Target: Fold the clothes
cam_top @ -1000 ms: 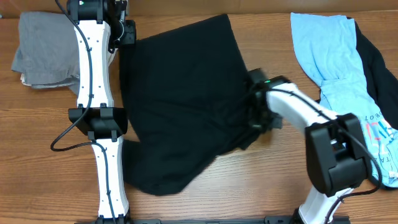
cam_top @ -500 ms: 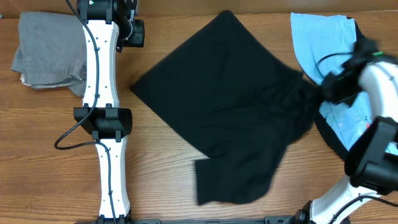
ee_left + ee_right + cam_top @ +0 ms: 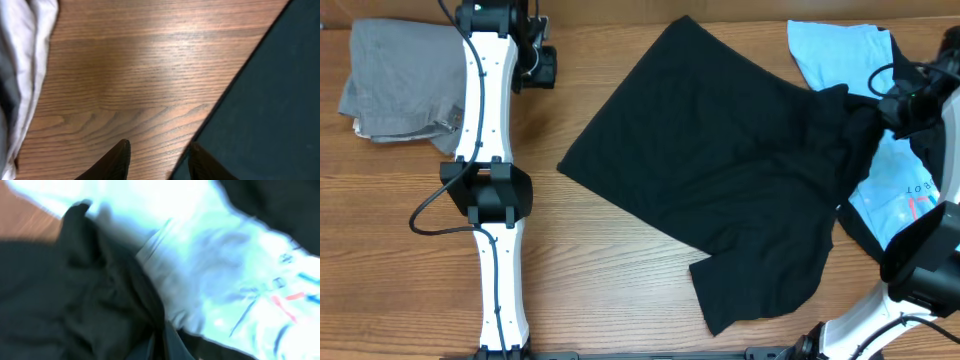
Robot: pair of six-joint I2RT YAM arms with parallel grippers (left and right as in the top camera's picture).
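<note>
From overhead the light is bright and even, so the brown wood-grain counter (image 3: 610, 280) is sharp with only thin, soft shadows, while the large plain black cloth T-shirt (image 3: 720, 190) reads as a near-flat dark mass with faint folds. The left wrist view shows a pale sheen across the wood, and the dark left claw (image 3: 157, 162) is soft at the bottom edge. The right wrist view is smeared throughout, its light blue printed cloth shirt (image 3: 200, 245) washed almost white.
</note>
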